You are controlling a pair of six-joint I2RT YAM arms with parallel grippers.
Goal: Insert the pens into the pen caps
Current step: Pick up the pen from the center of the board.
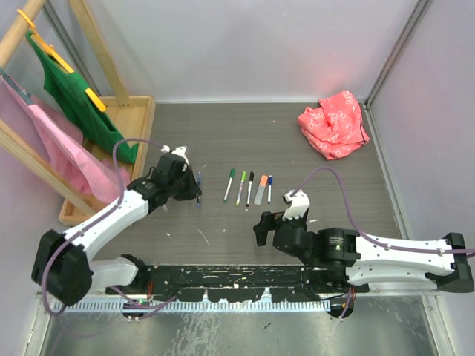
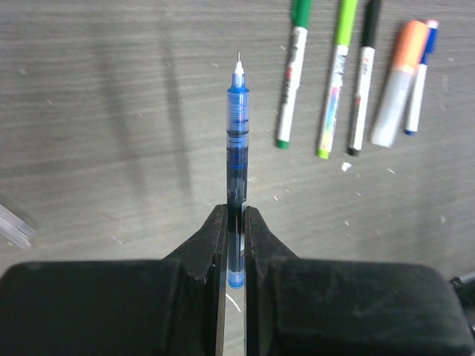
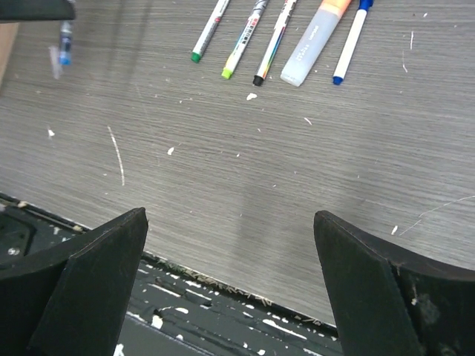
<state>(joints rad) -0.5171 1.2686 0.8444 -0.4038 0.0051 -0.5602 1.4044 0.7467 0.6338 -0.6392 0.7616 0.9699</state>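
Right gripper (image 3: 230, 219): nearest item, set low over the table (image 3: 245, 170), close to its near edge. Jaws are spread wide and nothing is held between the fingers (image 3: 96, 274). It is kept well apart from every pen.

Left gripper (image 2: 236, 216): found farther out and to the left, at the end of a forward-reaching arm. Its fingers (image 2: 211, 241) are pressed onto the blue pen (image 2: 237, 126), which is pinched near its rear end. The barrel is held in line with the gripper and pointed away from it. The fine tip is bare. Whether the pen is lifted off the table cannot be told.

A small clear piece (image 2: 13, 225) is noted on the table just left of the left gripper. What it is cannot be told.

Row of five, right of the blue pen and a little farther out: laid side by side, nearly parallel. From the left are listed:
- green pen (image 2: 291, 74)
- lime pen (image 2: 334, 89)
- black pen (image 2: 364, 81)
- grey marker (image 2: 393, 104) with an orange far end
- thin white pen (image 2: 418, 89) with blue ends, just beside the marker

Far right corner: a red cloth (image 1: 334, 122) is seen crumpled on the table.

Far left: a wooden rack (image 1: 96, 44) is hung with a green garment (image 1: 70, 104) and a pink garment (image 1: 52, 148). A wooden tray (image 1: 137, 119) is seen at its foot.
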